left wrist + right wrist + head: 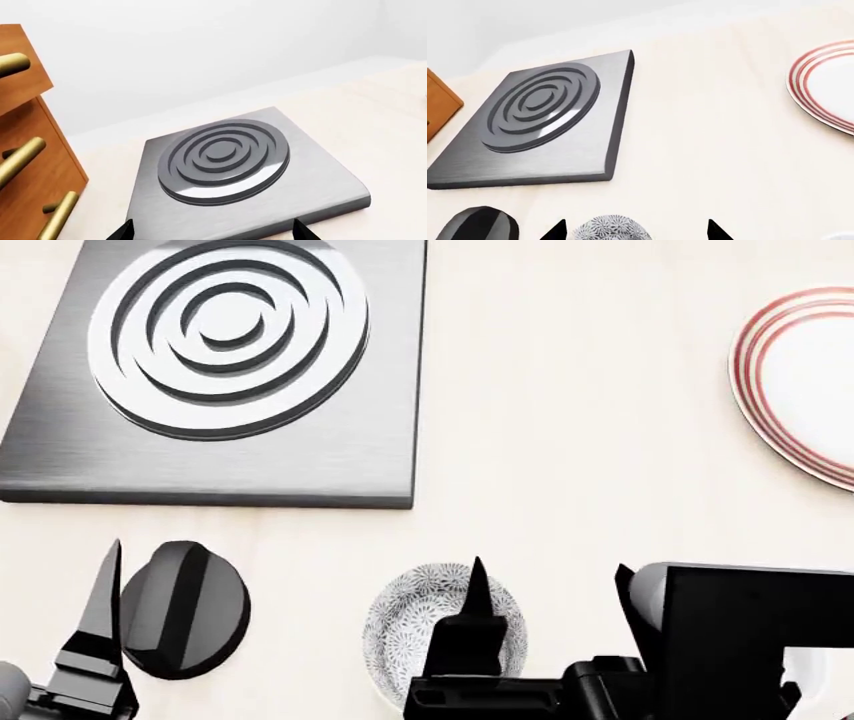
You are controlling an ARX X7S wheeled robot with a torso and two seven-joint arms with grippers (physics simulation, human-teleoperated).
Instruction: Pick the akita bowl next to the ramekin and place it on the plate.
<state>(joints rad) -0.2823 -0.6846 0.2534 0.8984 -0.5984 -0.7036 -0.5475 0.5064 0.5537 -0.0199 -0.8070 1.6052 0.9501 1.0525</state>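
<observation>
The akita bowl point(407, 625), white with a grey floral speckle, sits at the near edge of the light table. My right gripper point(635, 231) is open and still above it, not yet down around it. From the head camera one right finger point(474, 595) crosses the bowl. The plate point(801, 380), white with red rings, lies far right, cut by the frame. My left gripper point(212, 231) is open and empty, facing the grey burner slab. The ramekin is hidden behind my right arm.
A grey square slab with a ringed burner point(227, 330) fills the far left. A wooden drawer unit with brass handles point(33, 150) stands beside it. A black rounded shape point(180, 610) sits left of the bowl, next to my left finger point(104, 585).
</observation>
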